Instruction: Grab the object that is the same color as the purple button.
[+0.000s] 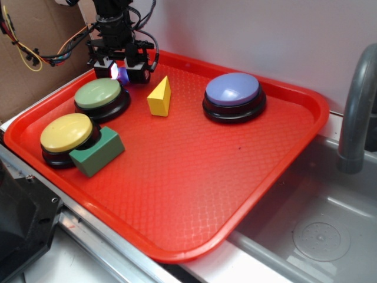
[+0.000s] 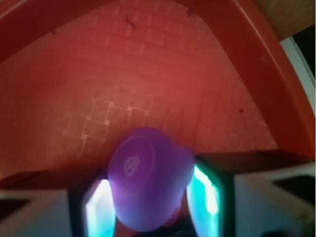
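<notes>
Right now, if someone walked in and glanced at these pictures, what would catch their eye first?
Probably the bright red tray, with three dome buttons on it: the purple button at the back right, green and yellow ones on the left. Next, the gripper at the tray's back left corner, where the wrist view shows the purple piece between its lit fingers.

Black-bodied arm [image 1: 115,26] with looping black cables, white-padded pincer [image 1: 122,72] (inner faces glowing cyan)
</notes>
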You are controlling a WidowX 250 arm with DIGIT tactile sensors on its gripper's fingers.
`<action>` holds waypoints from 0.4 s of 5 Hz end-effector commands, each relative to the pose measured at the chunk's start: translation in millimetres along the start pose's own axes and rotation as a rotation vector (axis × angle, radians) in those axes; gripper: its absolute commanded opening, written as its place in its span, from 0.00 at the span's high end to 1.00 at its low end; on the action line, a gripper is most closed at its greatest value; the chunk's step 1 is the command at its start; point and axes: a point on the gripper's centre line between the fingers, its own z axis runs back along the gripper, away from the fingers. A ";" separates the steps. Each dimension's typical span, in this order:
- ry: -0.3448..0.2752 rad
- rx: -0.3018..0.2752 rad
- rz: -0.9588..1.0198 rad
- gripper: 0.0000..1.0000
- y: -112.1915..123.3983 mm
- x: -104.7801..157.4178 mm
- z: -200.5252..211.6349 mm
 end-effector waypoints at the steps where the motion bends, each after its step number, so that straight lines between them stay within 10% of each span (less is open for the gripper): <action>1: -0.036 0.058 -0.068 1.00 -8.0 -0.5 70.8; 2: -0.039 -0.042 -0.144 1.00 -18.0 -14.2 100.5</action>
